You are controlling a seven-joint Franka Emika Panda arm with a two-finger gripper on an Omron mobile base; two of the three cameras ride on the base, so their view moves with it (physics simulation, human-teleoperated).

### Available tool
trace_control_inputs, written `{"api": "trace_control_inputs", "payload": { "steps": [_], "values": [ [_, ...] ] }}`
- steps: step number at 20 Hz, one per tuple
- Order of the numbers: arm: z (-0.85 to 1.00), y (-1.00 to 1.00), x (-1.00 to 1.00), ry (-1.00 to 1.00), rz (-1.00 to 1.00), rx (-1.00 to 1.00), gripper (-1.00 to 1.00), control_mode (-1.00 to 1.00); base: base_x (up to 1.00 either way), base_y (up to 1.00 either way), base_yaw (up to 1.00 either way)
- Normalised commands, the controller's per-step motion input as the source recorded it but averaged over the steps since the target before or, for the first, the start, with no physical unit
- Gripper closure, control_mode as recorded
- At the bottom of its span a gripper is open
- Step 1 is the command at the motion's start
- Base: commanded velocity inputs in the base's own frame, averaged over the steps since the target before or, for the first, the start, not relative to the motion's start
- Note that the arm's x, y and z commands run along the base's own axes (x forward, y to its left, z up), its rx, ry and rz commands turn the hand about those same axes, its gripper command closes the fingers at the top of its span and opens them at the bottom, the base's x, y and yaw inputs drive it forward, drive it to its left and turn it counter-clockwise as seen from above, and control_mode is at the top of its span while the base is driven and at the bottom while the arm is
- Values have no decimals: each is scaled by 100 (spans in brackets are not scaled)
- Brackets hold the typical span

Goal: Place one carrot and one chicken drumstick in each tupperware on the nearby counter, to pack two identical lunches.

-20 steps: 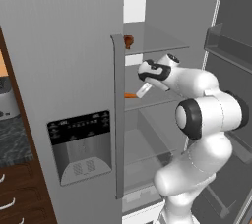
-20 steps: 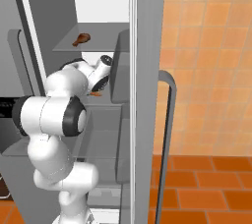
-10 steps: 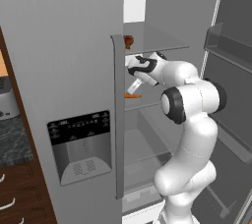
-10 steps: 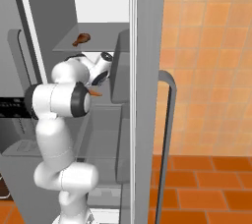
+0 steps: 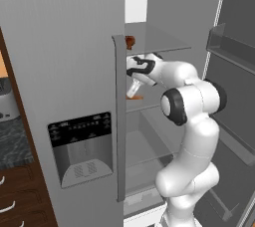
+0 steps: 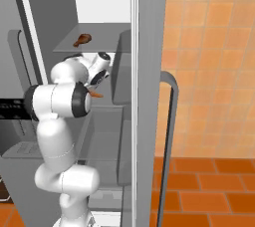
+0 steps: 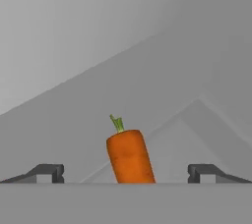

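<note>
Hand view puts the carrot [image 7: 129, 156] right in front of you, standing nearly upright with its green stub on top, between the two fingertips [image 7: 45, 173] of a gripper [image 7: 127, 174] spread wide and gripping nothing. In the left base view your gripper [image 5: 133, 87] is reaching into the open fridge [image 5: 69, 47] over the middle shelf [image 5: 142, 102], just above the carrot [image 5: 133, 97]. From the right base view you can see a drumstick [image 6: 82, 39] lying on the shelf above, well apart from the hand
</note>
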Motion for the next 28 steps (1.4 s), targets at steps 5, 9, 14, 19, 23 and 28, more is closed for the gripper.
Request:
{"api": "trace_control_inputs", "payload": {
  "steps": [5,9,14,19,23,28],
  "values": [
    [-31,0,-22,-9,12,-3,-100,-100,0,0,0],
    [-44,0,9,4,4,0,-100,-100,0,0,0],
    [-14,0,19,14,0,0,-100,-100,0,0,0],
    [-52,0,27,9,0,0,-100,-100,0,0,0],
    [-39,2,0,5,0,0,-100,-100,0,0,0],
    [-32,4,0,10,0,0,-100,-100,0,0,0]
  ]
}}
